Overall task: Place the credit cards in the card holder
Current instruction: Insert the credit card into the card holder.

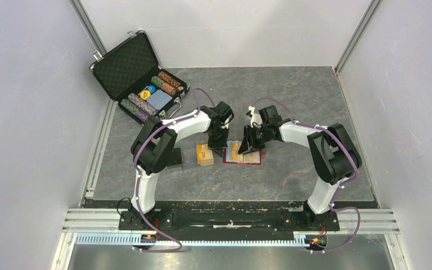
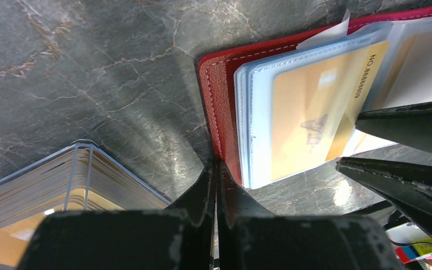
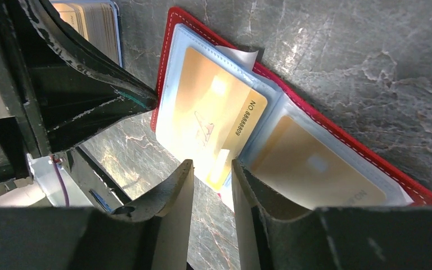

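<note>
Card holder [image 1: 251,158]: red, lying open flat on grey marble-look table [image 1: 292,112], centre-front, between the two arms. Long axis runs L–R in the top view, fold running near–far, clear sleeves facing up. The right gripper hides part of its middle from above, but the red rim and both pages show there. Gold card [image 3: 214,112]: sits on the L page, number strip along one short end and lying roughly square with the holder's edges. One corner sticks out past the sleeve edge toward the R gripper. How far it is seated in the sleeve can't be judged. Second gold card [image 3: 315,169]: on the R page, fully under clear plastic, print blurred by glare. Card stack [image 1: 205,153]: in a clear plastic case just L of the holder, not touching it, long axis approx near–far. It is cut off at the frame edge in the L wrist view, count unreadable. Left gripper [image 2: 216,174]: clenched tight, nothing between the fingers, tips at the holder's L edge. Contact w/ the red cover can't be confirmed. Right gripper [image 3: 212,166]: fingers parted w/ bare table showing between, released. The gold card's protruding corner lies at the gap, no clamp seen. Chip case [image 1: 125,67]: black, lid up, far-L corner, holding chips [image 1: 169,83], well apart from the holder.
</note>
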Available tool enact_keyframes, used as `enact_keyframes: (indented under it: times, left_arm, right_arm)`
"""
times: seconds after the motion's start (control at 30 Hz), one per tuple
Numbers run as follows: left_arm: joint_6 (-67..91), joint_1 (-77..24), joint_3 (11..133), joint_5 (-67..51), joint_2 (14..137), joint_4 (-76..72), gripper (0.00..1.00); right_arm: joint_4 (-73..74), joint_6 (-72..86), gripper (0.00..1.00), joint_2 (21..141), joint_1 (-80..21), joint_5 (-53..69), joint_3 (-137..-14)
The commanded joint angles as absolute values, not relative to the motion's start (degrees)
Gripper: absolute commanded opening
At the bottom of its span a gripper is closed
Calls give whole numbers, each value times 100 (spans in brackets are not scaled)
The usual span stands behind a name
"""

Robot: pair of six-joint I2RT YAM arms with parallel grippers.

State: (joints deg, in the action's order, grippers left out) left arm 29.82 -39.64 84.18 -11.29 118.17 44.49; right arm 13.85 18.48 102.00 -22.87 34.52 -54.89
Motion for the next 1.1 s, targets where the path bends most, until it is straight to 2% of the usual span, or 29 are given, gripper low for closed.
enact_keyframes:
  times: [0.0, 0.2, 0.37, 0.47, 0.6, 0.7, 0.8, 1.07]
  left_arm:
    - [2748, -4078, 8457, -1353, 12112, 4221, 2]
    - [2749, -4096, 8498, -1371, 12016, 4217, 4]
    - [2729, -4074, 8542, -1098, 11575, 4219, 35]
    - [2718, -3974, 8571, -1150, 11318, 4189, 41]
    - [2885, -3727, 8395, -1818, 11035, 3727, 44]
    - [3223, -3564, 8107, -2429, 10915, 3084, 45]
    - [3582, -3487, 7864, -2786, 10952, 2568, 45]
    - [3894, -3455, 7550, -2835, 11274, 2203, 44]
  right_arm:
    - [1197, 1956, 32, 10372, -2395, 3727, -5648]
    - [934, 2183, 26, 10361, -2451, 4000, -5729]
    - [1248, 1949, 29, 10058, -2447, 3702, -5841]
    - [1531, 1706, 33, 9893, -2437, 3470, -5960]
    - [1640, 1535, 35, 9739, -2406, 3386, -6015]
    - [1642, 1493, 30, 9732, -2333, 3342, -6016]
    - [1639, 1427, 20, 9803, -2181, 3318, -5971]
    - [1598, 1239, 0, 10104, -2074, 3253, -5672]
